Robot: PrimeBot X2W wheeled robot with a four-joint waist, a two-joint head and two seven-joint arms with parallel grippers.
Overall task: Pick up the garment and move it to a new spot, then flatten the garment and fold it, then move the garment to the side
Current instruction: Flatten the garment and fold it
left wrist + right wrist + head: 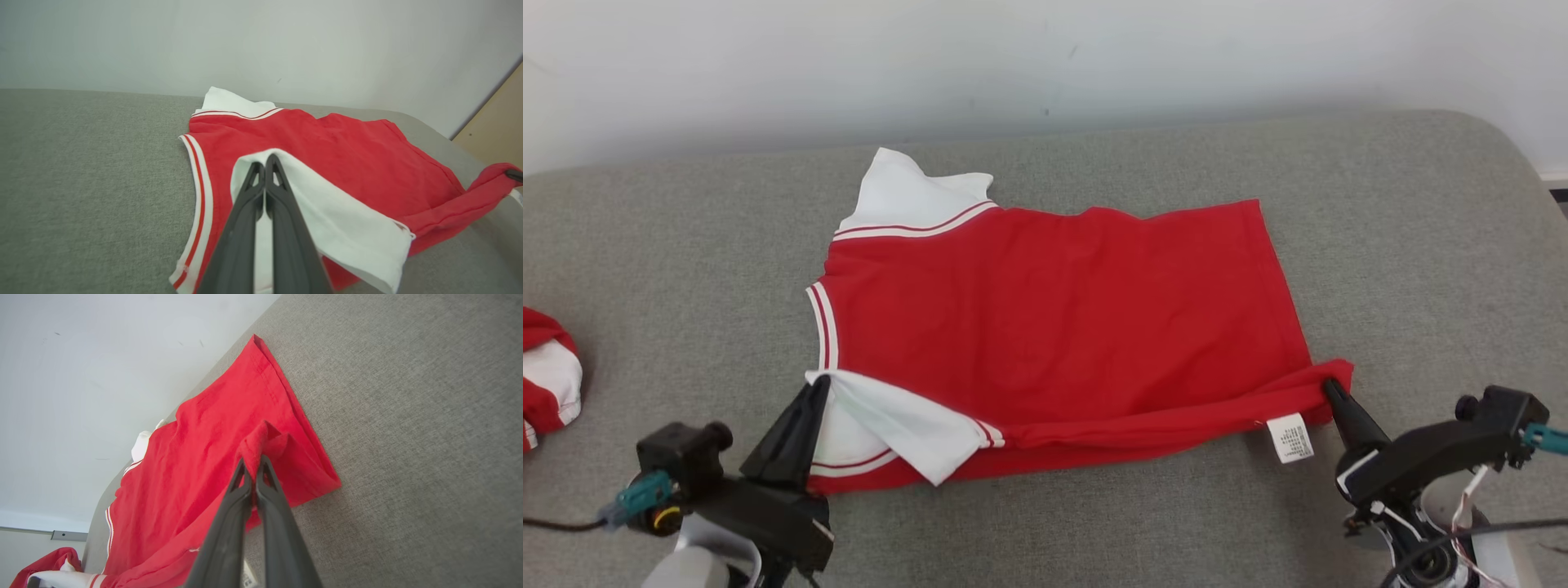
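Note:
A red garment [1054, 327] with white striped sleeves lies spread across the grey cushion, its near edge lifted and rolled over. My left gripper [818, 388] is shut on the near white sleeve [327, 212] at the garment's left end; in the left wrist view the closed fingertips [265, 163] pinch the white cloth. At the near right corner my right gripper [1331, 388] is shut on the red hem, and a white care label [1290, 438] hangs just beside it. The right wrist view has red cloth [265, 441] bunched over the closed tips of my right gripper [254, 463].
Another red and white garment [547, 376] lies bunched at the cushion's far left edge. Grey cushion [1421, 245] stretches bare to the right and behind the garment, up to a pale wall [1045, 57]. A tan panel [498, 126] stands to the right in the left wrist view.

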